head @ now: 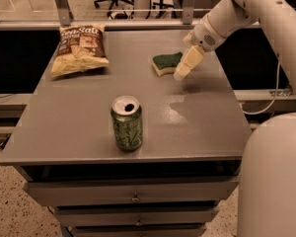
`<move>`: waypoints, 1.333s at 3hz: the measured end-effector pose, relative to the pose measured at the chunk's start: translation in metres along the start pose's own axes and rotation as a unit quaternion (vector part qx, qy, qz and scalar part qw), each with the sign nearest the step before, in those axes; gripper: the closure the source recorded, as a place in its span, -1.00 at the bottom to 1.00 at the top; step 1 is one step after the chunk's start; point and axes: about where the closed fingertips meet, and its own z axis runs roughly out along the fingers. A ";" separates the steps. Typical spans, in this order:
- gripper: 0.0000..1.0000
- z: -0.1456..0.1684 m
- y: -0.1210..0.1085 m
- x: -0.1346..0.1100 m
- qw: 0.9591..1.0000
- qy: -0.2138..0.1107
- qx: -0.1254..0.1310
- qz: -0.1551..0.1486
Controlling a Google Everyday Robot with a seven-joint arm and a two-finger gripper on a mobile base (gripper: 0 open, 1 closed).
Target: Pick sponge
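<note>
The sponge (166,63) lies flat on the grey table (79,117) at the back right. It has a dark green top over pale yellow foam. My gripper (183,69) hangs from the white arm coming in from the upper right. Its pale fingertips point down and left, just above the sponge's right end, partly covering it. Nothing is held in the gripper.
A chip bag (80,49) lies at the back left of the table. A green soda can (127,123) stands upright near the front middle. Part of the robot's white arm (274,177) is at the lower right. Drawers sit below the tabletop.
</note>
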 end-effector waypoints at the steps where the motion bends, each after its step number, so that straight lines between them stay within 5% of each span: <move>1: -1.00 0.014 -0.010 -0.007 1.000 -0.018 -0.007 0.025; 2: -1.00 0.021 -0.019 -0.007 0.999 -0.014 0.007 0.042; 3: -0.78 0.023 -0.025 -0.003 0.998 -0.005 0.028 0.051; 4: -0.32 0.024 -0.030 0.002 0.997 0.002 0.049 0.055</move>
